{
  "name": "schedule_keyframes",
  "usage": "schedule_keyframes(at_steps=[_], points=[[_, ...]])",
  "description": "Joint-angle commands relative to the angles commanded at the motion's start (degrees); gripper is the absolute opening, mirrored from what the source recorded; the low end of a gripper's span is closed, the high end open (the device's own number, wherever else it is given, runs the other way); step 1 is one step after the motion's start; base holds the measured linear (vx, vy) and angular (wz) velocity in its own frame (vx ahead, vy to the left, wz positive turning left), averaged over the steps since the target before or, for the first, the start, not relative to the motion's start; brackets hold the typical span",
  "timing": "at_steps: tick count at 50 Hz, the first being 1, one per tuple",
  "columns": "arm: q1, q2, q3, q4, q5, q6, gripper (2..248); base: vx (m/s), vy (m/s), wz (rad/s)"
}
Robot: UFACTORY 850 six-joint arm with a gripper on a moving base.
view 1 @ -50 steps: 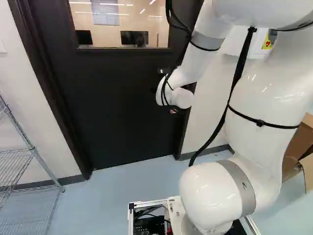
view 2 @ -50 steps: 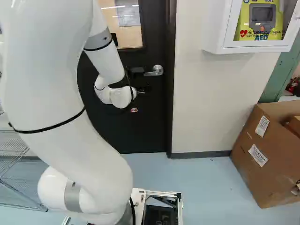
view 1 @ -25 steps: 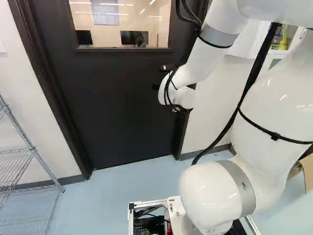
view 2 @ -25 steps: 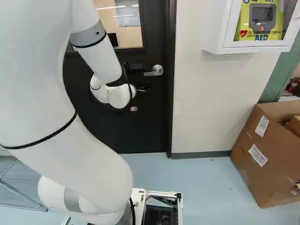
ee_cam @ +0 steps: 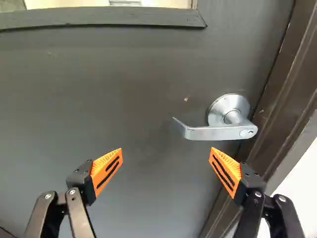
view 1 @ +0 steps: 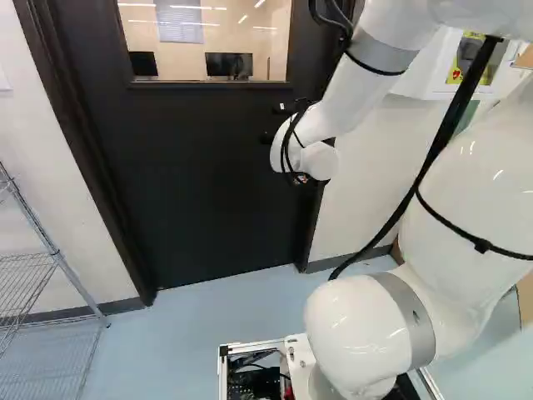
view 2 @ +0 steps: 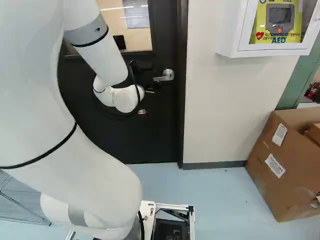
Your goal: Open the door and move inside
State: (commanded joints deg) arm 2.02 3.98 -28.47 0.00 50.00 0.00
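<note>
The gripper (ee_cam: 165, 150) is facing the closed door (ee_cam: 148, 89) with its two fingers standing wide apart, and it is gripping nothing. The arm (view 2: 107, 57) is probably holding it this way so that the spread pads are leaving room to come at the lever handle (ee_cam: 213, 132) without knocking it. The handle is sitting ahead of the gripper, more toward the finger nearer the door frame (ee_cam: 277, 99), and that offset is likely calling for a sideways correction. The lever is mounted close to the door's latch-side edge, below the near lower corner of the window (view 2: 127, 25), where a push is turning the latch with good leverage far from the hinges.

The lever's long axis is running about level, roughly in line with the window's lower edge. Its free end is pointing away from the latch-side edge, toward the door's middle, and its tip is curving in toward the panel.
</note>
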Motion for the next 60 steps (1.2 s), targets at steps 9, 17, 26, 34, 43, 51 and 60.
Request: schedule_keyframes(at_steps=[9,17,26,34,43,51,60], points=[[0.0,1.0,-0.3,0.0,0.0,0.0,247,0.0,0.0,0.0],[0.0,1.8,-0.5,0.0,0.0,0.0,247,0.0,0.0,0.0],[0.0,2.5,-1.0,0.0,0.0,0.0,247,0.0,0.0,0.0],[-0.2,2.5,-2.1,0.0,0.0,0.0,247,0.0,0.0,0.0],[-0.5,2.0,-3.7,0.0,0.0,0.0,247,0.0,0.0,0.0],[-0.9,0.9,-5.0,0.0,0.0,0.0,247,0.0,0.0,0.0],[-1.4,-0.8,-6.6,0.0,0.0,0.0,247,0.0,0.0,0.0]])
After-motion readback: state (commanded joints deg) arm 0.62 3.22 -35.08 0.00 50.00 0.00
